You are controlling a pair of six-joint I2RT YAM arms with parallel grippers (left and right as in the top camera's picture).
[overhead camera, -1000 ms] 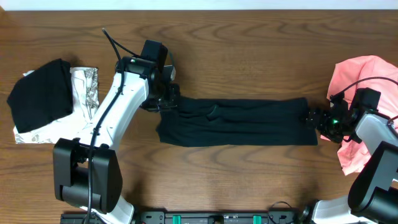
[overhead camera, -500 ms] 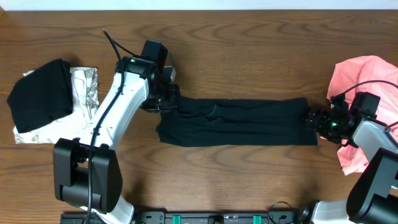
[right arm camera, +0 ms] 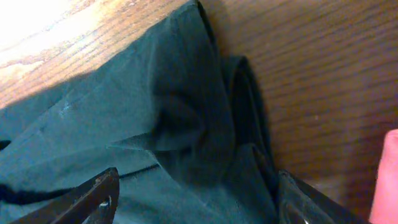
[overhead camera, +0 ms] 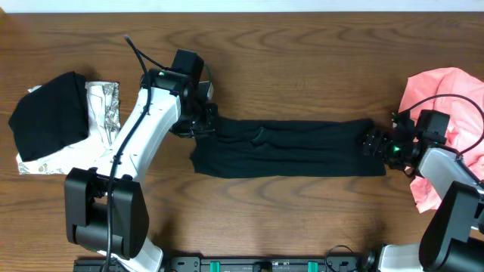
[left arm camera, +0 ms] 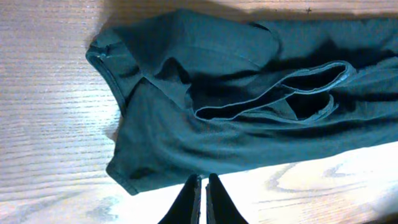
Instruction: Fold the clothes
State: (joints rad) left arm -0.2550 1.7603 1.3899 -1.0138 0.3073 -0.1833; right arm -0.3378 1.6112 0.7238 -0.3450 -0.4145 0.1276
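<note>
A black T-shirt (overhead camera: 287, 147), one of the clothes, lies folded into a long strip across the middle of the table. My left gripper (overhead camera: 205, 125) is at its left end. In the left wrist view the left gripper (left arm camera: 203, 184) is shut, its tips hovering well above the shirt's (left arm camera: 211, 106) lower hem, with no fabric seen between them. My right gripper (overhead camera: 371, 142) is over the strip's right end. In the right wrist view its fingers (right arm camera: 93, 198) stand wide open on either side of the bunched black cloth (right arm camera: 186, 124).
A second black garment (overhead camera: 49, 113) lies on a white-grey patterned one (overhead camera: 103, 106) at the table's left. A salmon-pink garment (overhead camera: 442, 94) sits at the right edge, right behind the right arm. Bare wood (overhead camera: 302, 68) lies beyond the strip.
The right gripper has moved left slightly further over the strip's end. The left arm and the shirt have not moved.
</note>
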